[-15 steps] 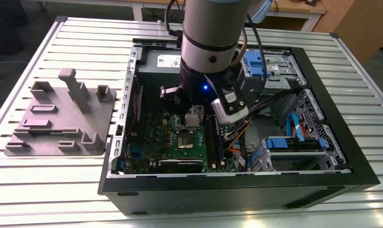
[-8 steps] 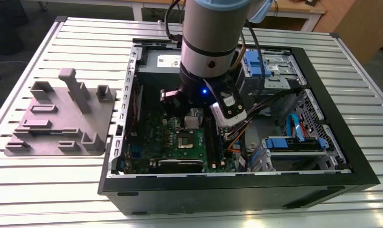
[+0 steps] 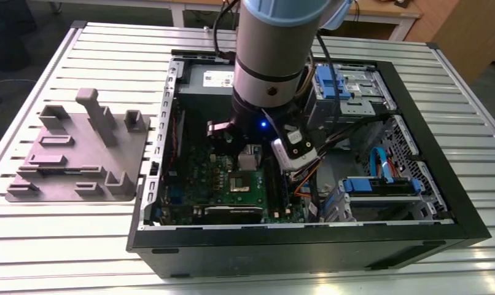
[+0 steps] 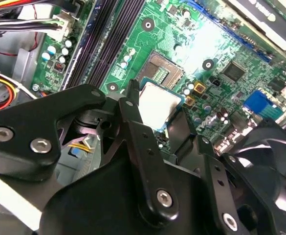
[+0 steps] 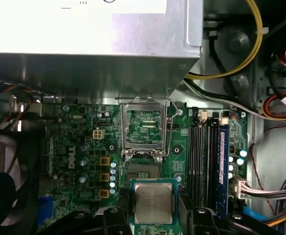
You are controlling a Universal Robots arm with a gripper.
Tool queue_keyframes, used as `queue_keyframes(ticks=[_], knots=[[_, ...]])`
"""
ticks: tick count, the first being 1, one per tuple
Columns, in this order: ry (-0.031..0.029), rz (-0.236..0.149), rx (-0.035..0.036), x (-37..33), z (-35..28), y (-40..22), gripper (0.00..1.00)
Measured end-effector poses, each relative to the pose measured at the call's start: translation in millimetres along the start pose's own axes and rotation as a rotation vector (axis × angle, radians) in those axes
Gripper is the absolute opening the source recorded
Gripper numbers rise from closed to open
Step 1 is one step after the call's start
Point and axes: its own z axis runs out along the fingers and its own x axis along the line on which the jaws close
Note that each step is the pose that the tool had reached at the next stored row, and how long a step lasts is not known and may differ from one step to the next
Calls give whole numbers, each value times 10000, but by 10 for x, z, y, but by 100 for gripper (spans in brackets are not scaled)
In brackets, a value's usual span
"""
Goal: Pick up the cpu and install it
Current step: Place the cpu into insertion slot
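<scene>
While inside the computer case point(image 3: 313, 241) on the slatted metal table point(image 3: 67, 236), tool point(image 5: 153, 209) tight around the cpu point(image 5: 153, 199).

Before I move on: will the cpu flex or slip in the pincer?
Probably stiff: the cpu is a flat metal-topped square. Likely light, being small. It could slip, since the pincer grips only its thin edges.

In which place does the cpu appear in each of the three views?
Exterior view: I cannot tell it apart under the arm.
Second wrist view: the cpu in the hand, beside the socket.
First wrist view: the cpu beside that socket.
Shared landmark: the socket, in all three.
</scene>
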Motion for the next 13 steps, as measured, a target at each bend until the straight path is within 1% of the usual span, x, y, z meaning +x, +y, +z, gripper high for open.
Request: queue_keyframes(ticks=[2, 6, 13], knots=[[2, -63, 1, 0, 36, -1, 47], [2, -68, 2, 11, 109, -14, 47], [-1, 42, 0, 38, 236, -36, 47]])
